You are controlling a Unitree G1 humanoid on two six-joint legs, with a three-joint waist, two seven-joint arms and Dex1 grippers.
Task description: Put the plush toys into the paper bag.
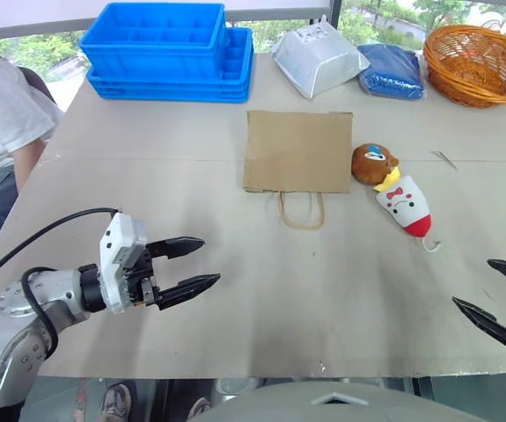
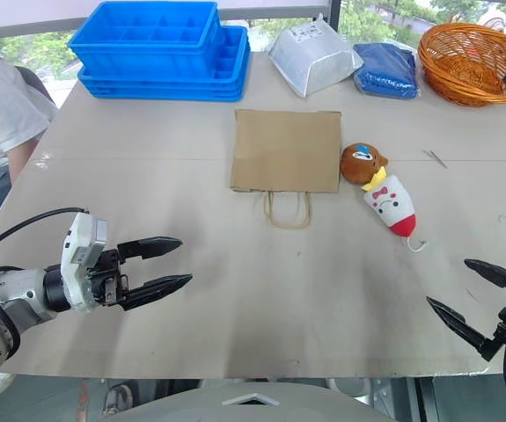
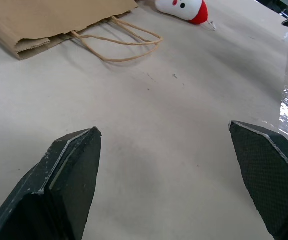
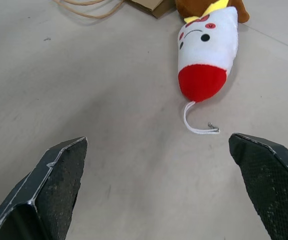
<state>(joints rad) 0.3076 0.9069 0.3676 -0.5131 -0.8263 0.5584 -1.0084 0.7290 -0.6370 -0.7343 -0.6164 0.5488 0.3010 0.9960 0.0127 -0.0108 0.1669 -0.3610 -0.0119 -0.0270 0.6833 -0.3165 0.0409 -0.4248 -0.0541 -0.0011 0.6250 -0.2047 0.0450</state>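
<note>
The right wrist view is revealing a white cord loop (image 4: 200, 126) trailing from the white cone-shaped plush toy with a red tip (image 1: 405, 207); beside it, touching, the round brown plush toy (image 1: 373, 163) is lying just beside the flat brown kraft paper bag (image 1: 297, 149) on the table's middle; the left gripper (image 1: 198, 265) and right gripper (image 1: 490, 292) are hovering spread wide, grasping nothing.

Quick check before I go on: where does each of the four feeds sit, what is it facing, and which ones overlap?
Left eye: head, looking down over the table; paper bag, brown plush, white plush; both arms show.
Right eye: head too, same scene.
Left wrist: along the left gripper, jaws open, toward the bag's handles.
Right wrist: along the right gripper, jaws open, facing the white plush.
Shared: both wrist views catch the white plush and the handles.
</note>
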